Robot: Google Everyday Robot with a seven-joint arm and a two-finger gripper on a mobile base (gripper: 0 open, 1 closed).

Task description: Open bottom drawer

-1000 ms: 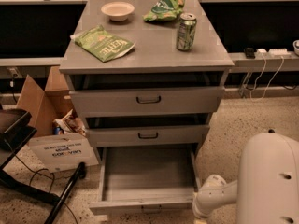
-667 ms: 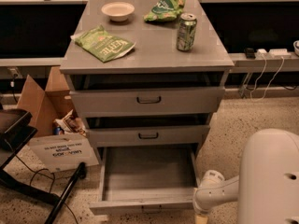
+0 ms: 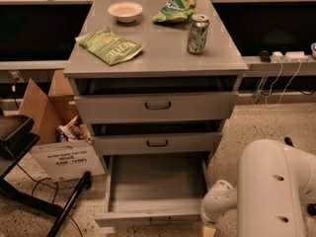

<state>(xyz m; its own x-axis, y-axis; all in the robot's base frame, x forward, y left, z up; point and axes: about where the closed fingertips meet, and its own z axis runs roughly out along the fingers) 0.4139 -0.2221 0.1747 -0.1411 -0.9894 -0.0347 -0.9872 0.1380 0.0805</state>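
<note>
bottom drawer (image 3: 157, 184) is seen pulled well out; gripper (image 3: 209, 229) is held just beside its front right corner, open or closed cannot be told. with more pull the drawer could be dragged clear of the cabinet (image 3: 163, 63) or knocked askew.

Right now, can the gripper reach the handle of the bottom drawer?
Probably yes. The gripper hangs beside the right front corner of the open bottom drawer, and nothing stands between it and the handle.

speckled floor (image 3: 266, 127), open cardboard box (image 3: 42, 110)
</note>
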